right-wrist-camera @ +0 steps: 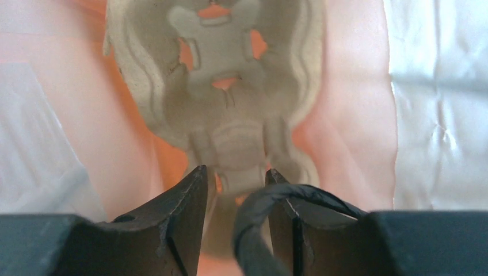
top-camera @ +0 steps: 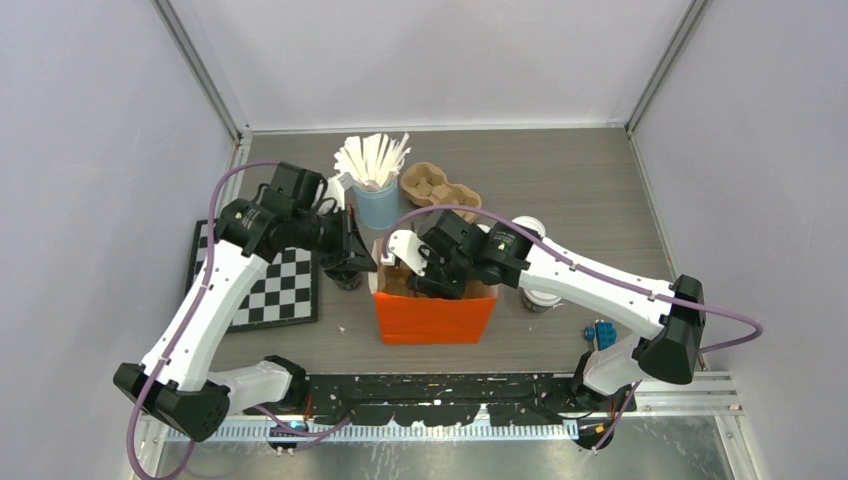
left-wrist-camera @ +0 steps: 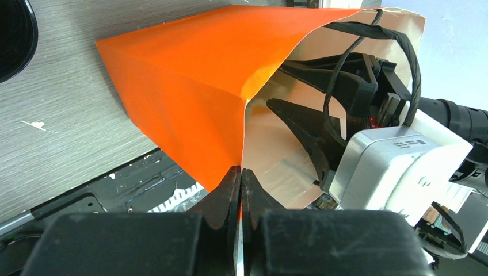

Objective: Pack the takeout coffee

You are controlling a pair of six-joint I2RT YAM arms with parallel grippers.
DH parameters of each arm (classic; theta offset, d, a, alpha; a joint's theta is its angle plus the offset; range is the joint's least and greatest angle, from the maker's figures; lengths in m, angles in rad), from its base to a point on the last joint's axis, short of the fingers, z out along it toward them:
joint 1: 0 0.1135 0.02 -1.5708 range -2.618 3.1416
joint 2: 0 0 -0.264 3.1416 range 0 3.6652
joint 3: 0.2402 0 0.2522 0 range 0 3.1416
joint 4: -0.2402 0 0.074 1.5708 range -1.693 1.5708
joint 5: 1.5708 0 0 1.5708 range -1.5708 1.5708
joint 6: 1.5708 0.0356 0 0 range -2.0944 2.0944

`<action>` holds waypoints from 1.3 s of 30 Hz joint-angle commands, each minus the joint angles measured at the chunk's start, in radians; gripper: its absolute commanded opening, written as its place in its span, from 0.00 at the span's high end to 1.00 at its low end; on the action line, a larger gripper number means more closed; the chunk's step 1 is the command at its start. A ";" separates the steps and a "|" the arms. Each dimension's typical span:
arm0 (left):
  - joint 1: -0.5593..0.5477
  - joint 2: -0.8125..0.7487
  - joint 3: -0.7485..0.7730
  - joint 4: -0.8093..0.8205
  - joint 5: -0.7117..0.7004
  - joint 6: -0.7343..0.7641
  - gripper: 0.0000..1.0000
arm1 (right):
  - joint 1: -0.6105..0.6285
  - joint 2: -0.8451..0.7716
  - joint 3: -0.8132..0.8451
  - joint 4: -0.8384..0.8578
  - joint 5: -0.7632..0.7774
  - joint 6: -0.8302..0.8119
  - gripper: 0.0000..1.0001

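The orange bag [top-camera: 436,318] [left-wrist-camera: 184,86] stands open at the table's middle. My left gripper [top-camera: 364,263] [left-wrist-camera: 240,172] is shut on the bag's left rim edge. My right gripper [top-camera: 438,282] [right-wrist-camera: 235,175] reaches down inside the bag, its jaws apart and empty above the end of a pulp cup carrier [right-wrist-camera: 224,115] lying on the bag's bottom. The bag's black cord handle crosses its right finger. Two takeout coffee cups with white lids stand right of the bag: one [top-camera: 527,226] behind the right forearm, one [top-camera: 540,298] partly hidden in front of it.
A light-blue cup of white sticks [top-camera: 376,203] and another pulp carrier [top-camera: 440,188] stand behind the bag. A checkered mat [top-camera: 270,288] lies at the left, a dark round object [top-camera: 345,280] [left-wrist-camera: 14,34] beside it. Small blue items [top-camera: 602,333] lie near the right arm's base.
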 commanded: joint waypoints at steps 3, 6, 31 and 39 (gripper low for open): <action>-0.004 -0.040 -0.013 -0.006 0.022 0.004 0.89 | 0.008 -0.029 0.012 -0.006 0.008 0.010 0.51; -0.004 -0.045 -0.015 -0.011 0.022 0.003 0.80 | 0.008 -0.036 0.019 0.008 0.000 0.007 0.48; -0.004 -0.021 0.000 -0.019 -0.068 0.101 0.68 | 0.007 -0.125 0.123 0.112 -0.015 0.195 0.38; -0.004 -0.051 0.000 -0.017 -0.050 0.135 0.88 | 0.008 -0.166 0.169 0.159 0.019 0.313 0.38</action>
